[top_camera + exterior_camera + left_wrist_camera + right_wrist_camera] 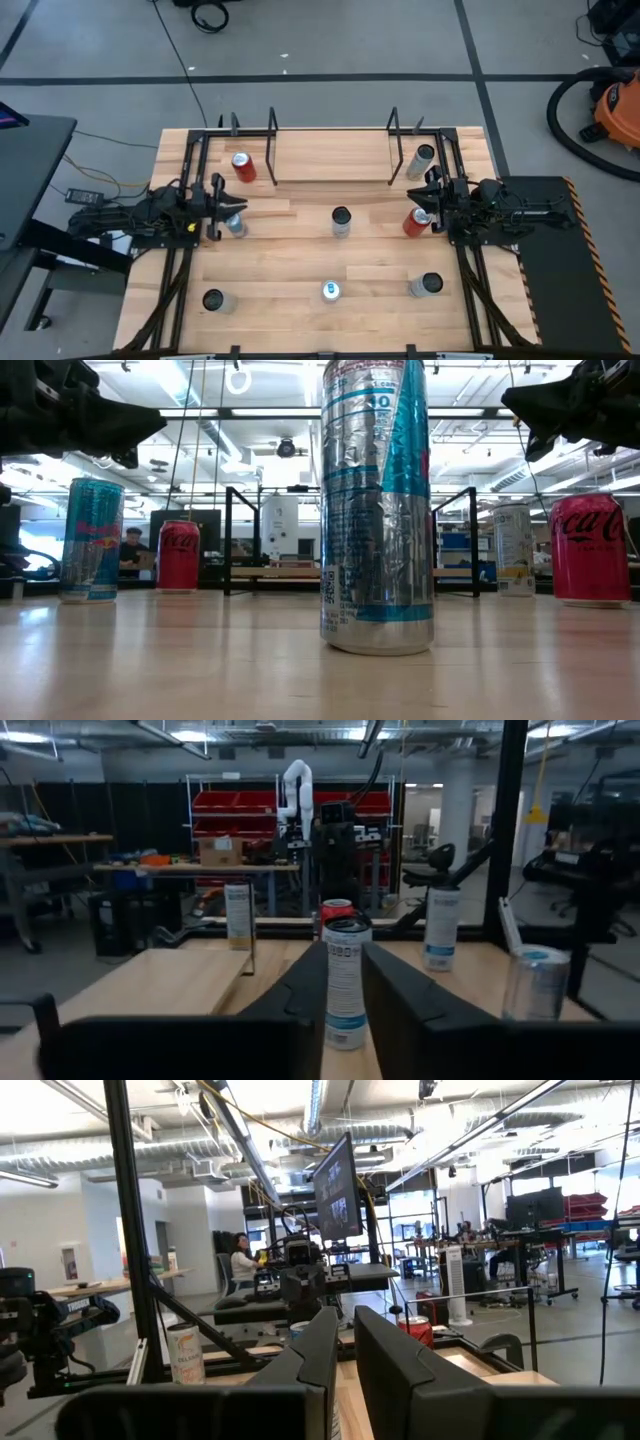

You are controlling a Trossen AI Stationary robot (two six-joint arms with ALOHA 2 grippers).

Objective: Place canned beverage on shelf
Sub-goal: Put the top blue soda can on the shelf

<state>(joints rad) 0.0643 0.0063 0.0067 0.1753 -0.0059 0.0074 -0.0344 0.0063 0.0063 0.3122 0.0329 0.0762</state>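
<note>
Tabletop (300, 250) cans; shelf (330, 158) empty-centred

In the low view, the red can (590, 548) at the right edge carries black Coca-Cola script across its side, and the smaller red can (178, 556) farther back on the left shows the same black script. The teal and silver can (91, 540) at the left carries the red Red Bull emblem, though its smaller lettering is too blurred to read. The tall silver and blue can (377, 505) in the foreground shows only a "0" near its top, and most print on the other cans in all views is too small to read.
</note>
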